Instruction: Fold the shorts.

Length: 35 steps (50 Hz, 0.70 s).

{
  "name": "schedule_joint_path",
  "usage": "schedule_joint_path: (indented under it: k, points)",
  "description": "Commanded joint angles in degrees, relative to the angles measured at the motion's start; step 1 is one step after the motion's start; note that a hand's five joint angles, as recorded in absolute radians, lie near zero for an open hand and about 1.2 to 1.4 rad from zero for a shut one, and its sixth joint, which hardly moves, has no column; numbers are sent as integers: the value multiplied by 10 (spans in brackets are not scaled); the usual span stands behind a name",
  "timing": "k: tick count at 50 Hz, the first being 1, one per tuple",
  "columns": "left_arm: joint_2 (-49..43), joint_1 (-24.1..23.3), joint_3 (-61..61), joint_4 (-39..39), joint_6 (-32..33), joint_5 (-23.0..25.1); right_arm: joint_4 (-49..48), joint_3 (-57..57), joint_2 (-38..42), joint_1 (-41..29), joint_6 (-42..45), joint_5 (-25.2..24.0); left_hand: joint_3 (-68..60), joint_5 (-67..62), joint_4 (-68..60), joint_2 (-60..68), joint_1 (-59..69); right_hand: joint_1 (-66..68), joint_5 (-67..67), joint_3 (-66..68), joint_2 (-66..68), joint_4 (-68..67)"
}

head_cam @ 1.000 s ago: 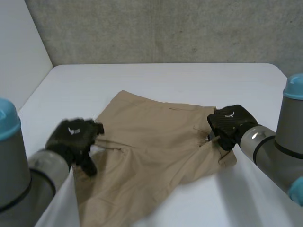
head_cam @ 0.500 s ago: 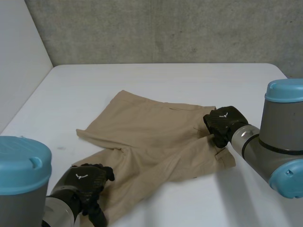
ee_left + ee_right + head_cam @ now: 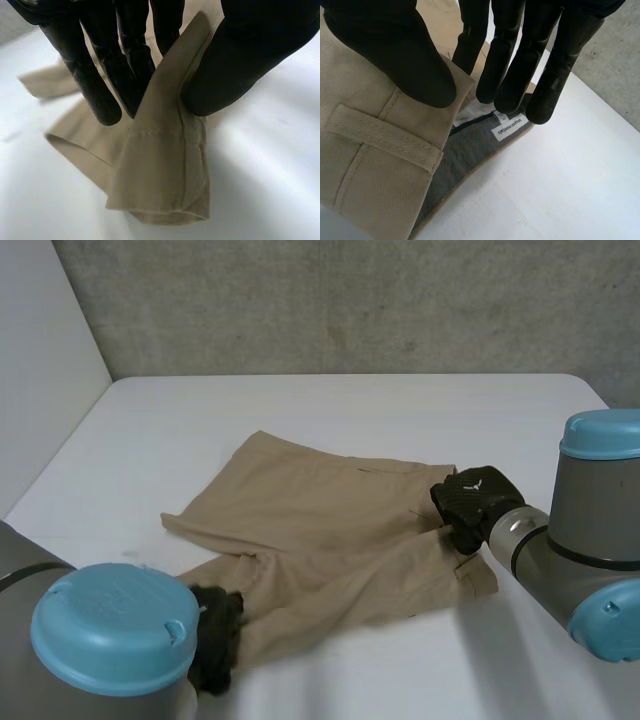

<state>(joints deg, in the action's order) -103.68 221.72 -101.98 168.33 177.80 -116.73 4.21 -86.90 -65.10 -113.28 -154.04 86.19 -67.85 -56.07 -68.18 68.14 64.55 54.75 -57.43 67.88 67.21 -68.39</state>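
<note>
tan shorts (image 3: 320, 530) lie spread across the middle of the white table (image 3: 350, 405), long axis running from its left edge toward its right, waistband (image 3: 375, 185) at the right end. the left hand (image 3: 215, 635), at the near leg by the table's front edge, pinches the leg hem (image 3: 165, 170) between thumb and fingers, plain in its wrist view. the right hand (image 3: 470, 502) clamps the waistband, thumb outside, fingers inside; its wrist view adds a grey lining (image 3: 465, 150) and label (image 3: 512, 127). folding likely means carrying the near leg over the far leg.
</note>
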Motion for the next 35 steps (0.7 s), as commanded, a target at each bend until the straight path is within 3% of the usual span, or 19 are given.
schedule_joint_path:
  k: [1,4,5,7,13,24,35]
  points:
    - [-3,50,-2,79,119,6,20,-12,-8,3,9,-5,-121,-139,-118,119,155,252,-126,121,128,-116]
    - [-6,66,-4,97,165,35,47,-9,-14,5,16,-7,-121,-139,-118,119,155,198,-71,67,74,-62]
    - [-6,69,-3,101,176,46,68,-6,-23,5,22,-9,-121,-139,-118,119,155,38,89,-94,-87,99]
    - [-6,70,-2,103,179,52,89,-2,-35,5,28,-16,-121,-139,-118,119,155,-96,223,-228,-221,233]
    - [-6,69,5,104,184,56,165,10,-86,5,58,-58,-121,-139,-118,119,155,-221,348,-352,-346,357]
    - [-26,69,32,104,184,57,208,-20,-152,7,70,-72,-121,-139,-118,119,155,-280,407,-411,-405,417]
    - [-48,70,52,104,185,57,135,-102,-173,-2,70,-65,-121,-139,-118,119,155,-278,405,-410,-403,415]
